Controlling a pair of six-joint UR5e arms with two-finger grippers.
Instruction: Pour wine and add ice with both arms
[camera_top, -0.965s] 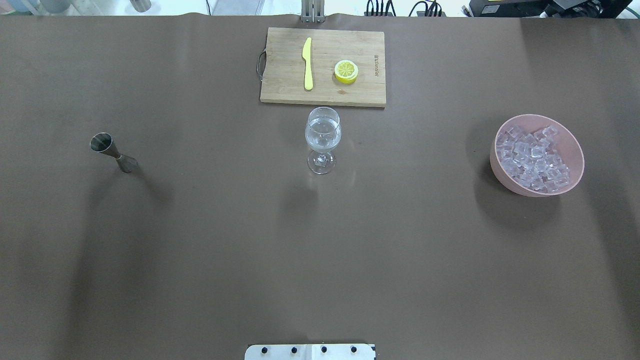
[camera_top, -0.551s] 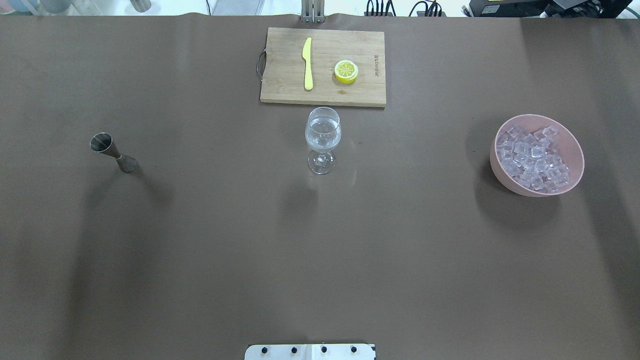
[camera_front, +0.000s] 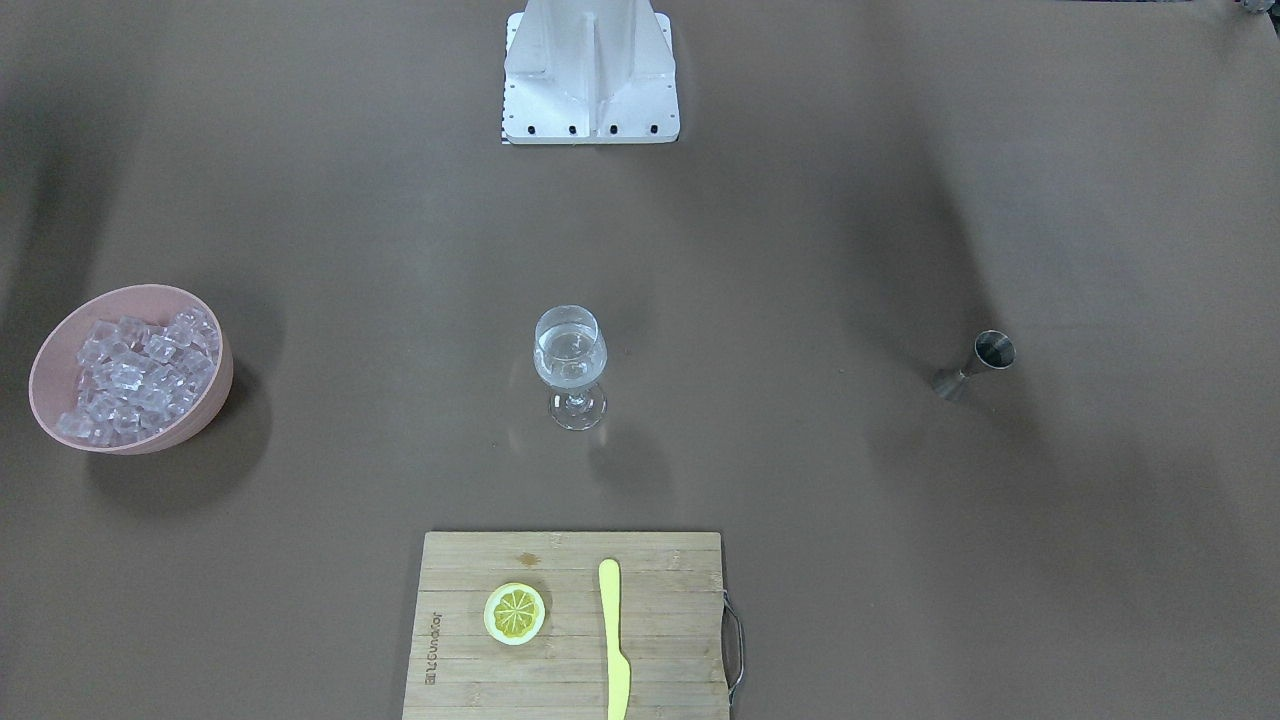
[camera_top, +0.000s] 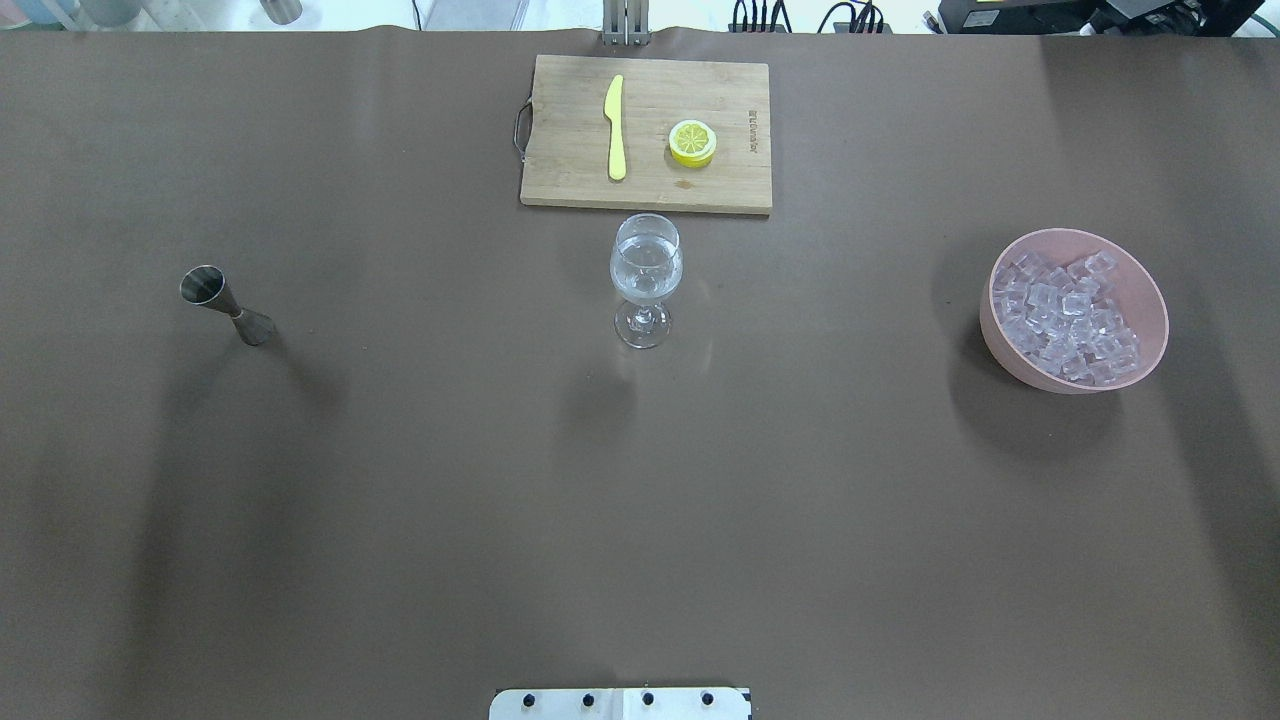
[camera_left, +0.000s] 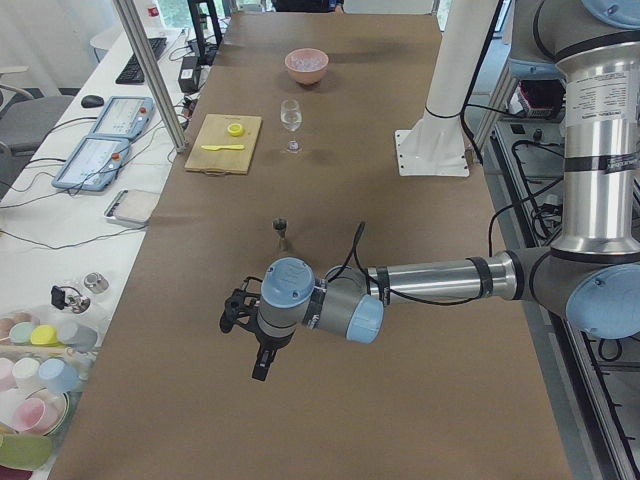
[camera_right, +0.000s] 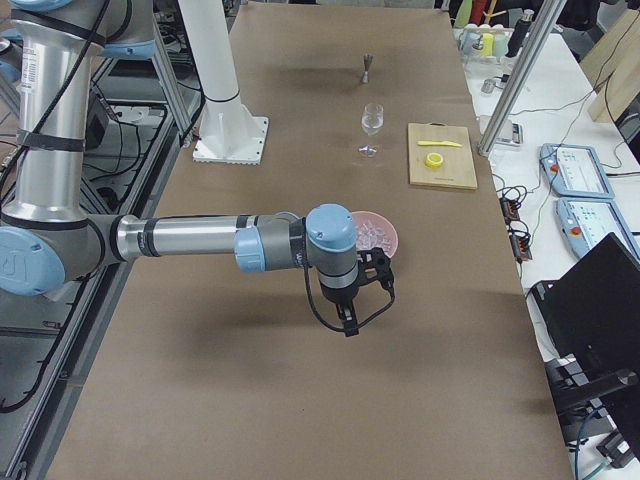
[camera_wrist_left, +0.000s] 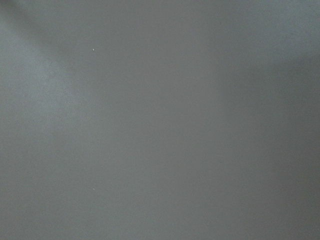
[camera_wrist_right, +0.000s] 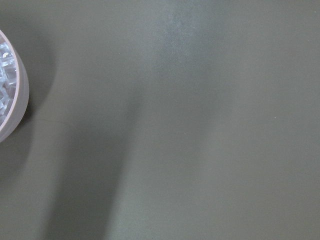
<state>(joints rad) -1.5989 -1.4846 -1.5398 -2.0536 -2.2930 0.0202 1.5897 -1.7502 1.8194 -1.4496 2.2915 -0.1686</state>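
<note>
A stemmed wine glass stands mid-table and holds a small amount of clear wine. Ice fills a pink bowl at the right. A steel jigger stands at the left. In the exterior left view my left gripper hangs well above bare table, short of the jigger. My right gripper shows in the exterior right view, close beside the pink bowl. Whether either is open or shut I cannot tell. The bowl's wall edges the right wrist view.
A wooden cutting board lies behind the glass with a yellow knife and a lemon half on it. The white base bracket sits at the near edge. Monitors, cables and cups lie beyond the table's far side.
</note>
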